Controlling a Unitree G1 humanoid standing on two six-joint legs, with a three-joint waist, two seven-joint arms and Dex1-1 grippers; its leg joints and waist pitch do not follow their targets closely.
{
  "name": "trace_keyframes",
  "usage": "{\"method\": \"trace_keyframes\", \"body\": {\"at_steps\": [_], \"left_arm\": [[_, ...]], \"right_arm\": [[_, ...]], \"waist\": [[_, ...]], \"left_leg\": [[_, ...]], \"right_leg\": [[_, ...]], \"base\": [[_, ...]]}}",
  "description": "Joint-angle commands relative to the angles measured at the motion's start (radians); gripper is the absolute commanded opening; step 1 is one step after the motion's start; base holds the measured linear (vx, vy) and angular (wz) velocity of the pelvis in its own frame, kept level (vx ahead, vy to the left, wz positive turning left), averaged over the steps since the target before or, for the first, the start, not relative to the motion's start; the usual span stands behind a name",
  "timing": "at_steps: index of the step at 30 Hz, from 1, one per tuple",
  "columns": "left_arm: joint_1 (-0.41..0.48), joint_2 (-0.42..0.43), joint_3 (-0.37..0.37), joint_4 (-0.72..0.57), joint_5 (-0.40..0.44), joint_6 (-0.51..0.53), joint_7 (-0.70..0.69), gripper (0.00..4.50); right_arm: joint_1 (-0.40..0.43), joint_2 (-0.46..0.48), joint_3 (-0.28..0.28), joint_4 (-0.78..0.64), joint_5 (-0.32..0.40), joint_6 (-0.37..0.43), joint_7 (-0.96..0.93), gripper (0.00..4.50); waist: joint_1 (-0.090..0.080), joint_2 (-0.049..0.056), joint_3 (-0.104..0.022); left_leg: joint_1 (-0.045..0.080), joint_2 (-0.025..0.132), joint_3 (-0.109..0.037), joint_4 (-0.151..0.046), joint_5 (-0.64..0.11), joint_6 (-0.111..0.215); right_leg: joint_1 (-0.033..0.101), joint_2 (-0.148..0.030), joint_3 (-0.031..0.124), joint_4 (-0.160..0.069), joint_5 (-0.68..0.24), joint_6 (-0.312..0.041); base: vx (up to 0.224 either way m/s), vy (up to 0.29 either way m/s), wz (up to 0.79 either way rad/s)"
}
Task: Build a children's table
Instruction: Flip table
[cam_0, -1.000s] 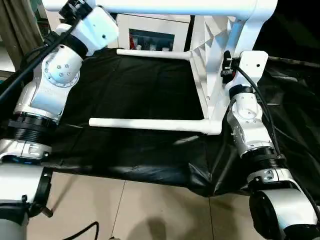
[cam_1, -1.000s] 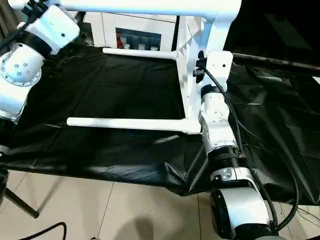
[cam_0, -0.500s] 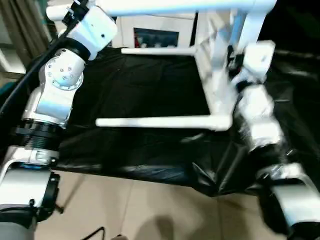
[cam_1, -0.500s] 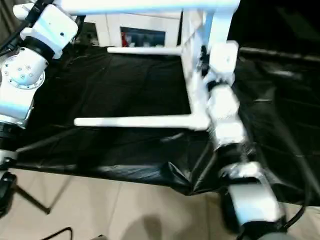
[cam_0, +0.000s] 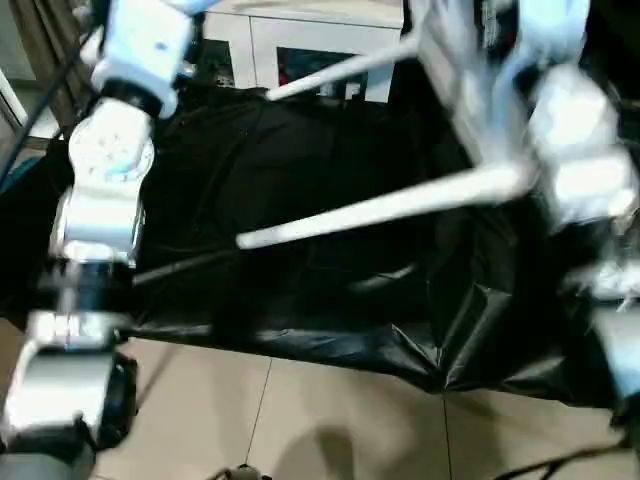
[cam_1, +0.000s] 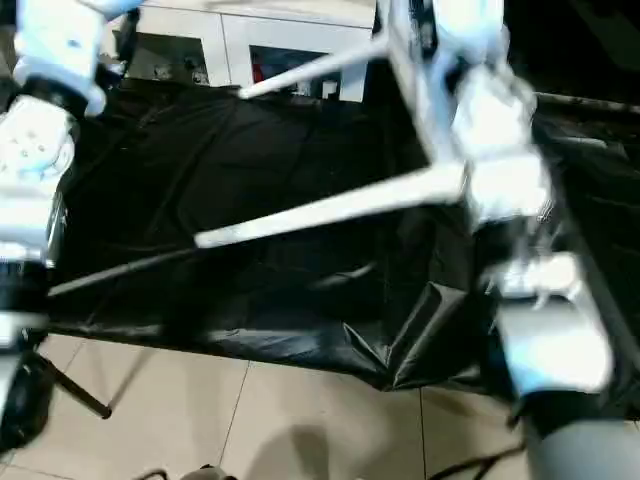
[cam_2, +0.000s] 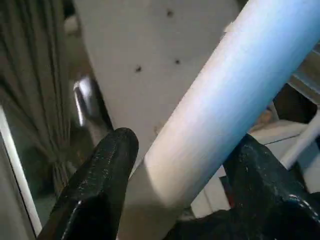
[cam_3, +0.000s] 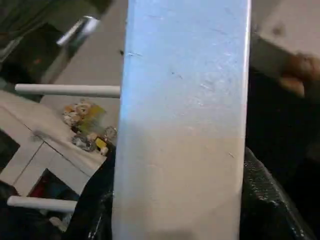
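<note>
arms: silver-white rounded segments | black joint rings | left hand (cam_2: 180, 150): black fingers (cam_2: 107, 165)

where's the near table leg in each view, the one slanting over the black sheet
Left eye view: the near leg slants from lower left up to the right, across the middle.
Right eye view: same leg, set a little further left.
Left wrist view: cannot tell; a leg sits between the jaws, but which one is unclear.
Right wrist view: cannot tell which of the thin legs there it is.
Shared landmark: the white cabinet, seen behind the table.
</note>
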Motion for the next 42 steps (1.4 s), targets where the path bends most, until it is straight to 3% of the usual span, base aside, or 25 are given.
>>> {"method": "trace_keyframes", "body": {"at_steps": [1, 4, 5, 8, 11, 16, 18, 20, 25, 28, 31, 34, 36, 37, 38, 42], "left_arm": [[0.026, -0.044, 0.12, 0.01, -0.143, 0.093, 0.068, 2.7], [0.041, -0.063, 0.137, -0.015, -0.156, 0.113, 0.086, 2.7], [0.056, -0.086, 0.164, -0.049, -0.185, 0.147, 0.107, 2.7], [0.082, -0.101, 0.177, -0.086, -0.186, 0.183, 0.114, 2.7], [0.105, -0.113, 0.184, -0.116, -0.188, 0.208, 0.116, 2.69], [0.126, -0.115, 0.185, -0.146, -0.198, 0.222, 0.102, 2.67], [0.133, -0.113, 0.183, -0.16, -0.203, 0.226, 0.091, 2.58], [0.138, -0.11, 0.18, -0.171, -0.198, 0.23, 0.077, 2.5], [0.145, -0.098, 0.164, -0.174, -0.193, 0.238, 0.067, 2.28], [0.142, -0.093, 0.158, -0.17, -0.193, 0.238, 0.064, 2.2], [0.148, -0.091, 0.141, -0.169, -0.186, 0.235, 0.051, 2.13], [0.155, -0.09, 0.131, -0.172, -0.185, 0.233, 0.039, 2.09], [0.161, -0.088, 0.123, -0.171, -0.18, 0.235, 0.034, 2.03], [0.166, -0.078, 0.112, -0.163, -0.171, 0.224, 0.025, 2.01], [0.168, -0.073, 0.109, -0.157, -0.168, 0.22, 0.023, 1.99], [0.176, -0.067, 0.11, -0.145, -0.164, 0.212, 0.018, 1.93]], "right_arm": [[-0.057, -0.007, 0.071, 0.002, -0.036, -0.101, 0.133, 1.7], [-0.112, -0.001, 0.079, 0.048, -0.037, -0.129, 0.154, 1.7], [-0.174, 0.008, 0.085, 0.099, -0.04, -0.163, 0.182, 1.7], [-0.233, 0.02, 0.086, 0.156, -0.034, -0.198, 0.221, 1.7], [-0.278, 0.031, 0.087, 0.204, -0.038, -0.226, 0.244, 2.4], [-0.338, 0.039, 0.088, 0.27, -0.05, -0.263, 0.253, 2.84], [-0.369, 0.04, 0.087, 0.307, -0.057, -0.286, 0.252, 2.97], [-0.39, 0.039, 0.088, 0.332, -0.068, -0.306, 0.253, 3.2], [-0.39, 0.041, 0.089, 0.356, -0.076, -0.347, 0.266, 3.52], [-0.366, 0.052, 0.089, 0.352, -0.054, -0.395, 0.32, 3.52], [-0.314, 0.072, 0.094, 0.327, -0.018, -0.477, 0.411, 3.52], [-0.292, 0.083, 0.091, 0.315, 0.003, -0.501, 0.442, 3.52], [-0.274, 0.1, 0.074, 0.302, 0.044, -0.523, 0.48, 3.81], [-0.256, 0.114, 0.068, 0.283, 0.072, -0.55, 0.503, 3.88], [-0.244, 0.123, 0.063, 0.268, 0.091, -0.565, 0.519, 3.88], [-0.218, 0.138, 0.054, 0.236, 0.126, -0.603, 0.537, 4.26]], "waist": [[-0.007, -0.028, -0.072], [-0.011, -0.026, -0.069], [-0.013, -0.029, -0.07], [-0.014, -0.035, -0.068], [-0.015, -0.039, -0.066], [-0.014, -0.038, -0.067], [-0.016, -0.041, -0.069], [-0.018, -0.038, -0.069], [-0.017, -0.038, -0.066], [-0.018, -0.041, -0.065], [-0.017, -0.043, -0.066], [-0.016, -0.044, -0.069], [-0.015, -0.042, -0.068], [-0.016, -0.046, -0.071], [-0.014, -0.04, -0.072], [-0.012, -0.04, -0.072]], "left_leg": [[0.01, 0.047, -0.009, -0.049, -0.014, 0.093], [0.013, 0.051, -0.011, -0.05, -0.024, 0.089], [0.014, 0.056, -0.012, -0.05, -0.026, 0.083], [0.013, 0.058, -0.012, -0.048, -0.021, 0.086], [0.014, 0.058, -0.011, -0.046, -0.011, 0.096], [0.014, 0.06, -0.012, -0.042, 0.006, 0.11], [0.008, 0.061, -0.016, -0.041, 0.041, 0.116], [0.012, 0.065, -0.015, -0.036, 0.058, 0.124], [0.018, 0.069, -0.016, -0.041, -0.014, 0.078], [0.012, 0.066, -0.016, -0.04, -0.023, 0.072], [0.011, 0.068, -0.016, -0.039, -0.031, 0.083], [0.011, 0.066, -0.017, -0.037, -0.004, 0.088], [0.011, 0.068, -0.017, -0.037, -0.009, 0.101], [0.011, 0.069, -0.017, -0.036, -0.004, 0.107], [0.014, 0.069, -0.018, -0.035, 0.007, 0.116], [0.016, 0.071, -0.018, -0.035, 0.011, 0.116]], "right_leg": [[0.06, -0.083, 0.056, -0.056, 0.019, -0.223], [0.055, -0.083, 0.055, -0.058, -0.001, -0.225], [0.054, -0.085, 0.055, -0.054, 0.005, -0.231], [0.054, -0.087, 0.057, -0.05, 0.033, -0.238], [0.051, -0.084, 0.057, -0.05, 0.051, -0.244], [0.05, -0.086, 0.057, -0.043, 0.088, -0.259], [0.054, -0.085, 0.056, -0.036, 0.126, -0.262], [0.043, -0.08, 0.054, -0.033, 0.161, -0.278], [0.043, -0.085, 0.054, -0.037, 0.122, -0.271], [0.047, -0.086, 0.055, -0.036, 0.131, -0.262], [0.05, -0.092, 0.057, -0.037, 0.134, -0.261], [0.051, -0.089, 0.056, -0.034, 0.155, -0.27], [0.05, -0.092, 0.057, -0.035, 0.146, -0.276], [0.051, -0.093, 0.057, -0.034, 0.152, -0.279], [0.049, -0.092, 0.056, -0.032, 0.161, -0.284], [0.047, -0.09, 0.054, -0.032, 0.16, -0.289]], "base": [[0.0, 0.0, 0.0], [0.0, 0.0, 0.0], [0.0, 0.0, 0.0], [0.0, 0.0, 0.0], [0.0, 0.0, 0.0], [0.0, 0.0, 0.0], [0.0, 0.0, 0.0], [0.0, 0.0, 0.0], [0.0, 0.0, 0.0], [0.0, 0.0, 0.0], [0.0, 0.0, 0.0], [0.0, 0.0, 0.0], [0.0, 0.0, 0.0], [0.0, 0.0, 0.0], [0.0, 0.0, 0.0], [0.0, 0.0, 0.0]]}}
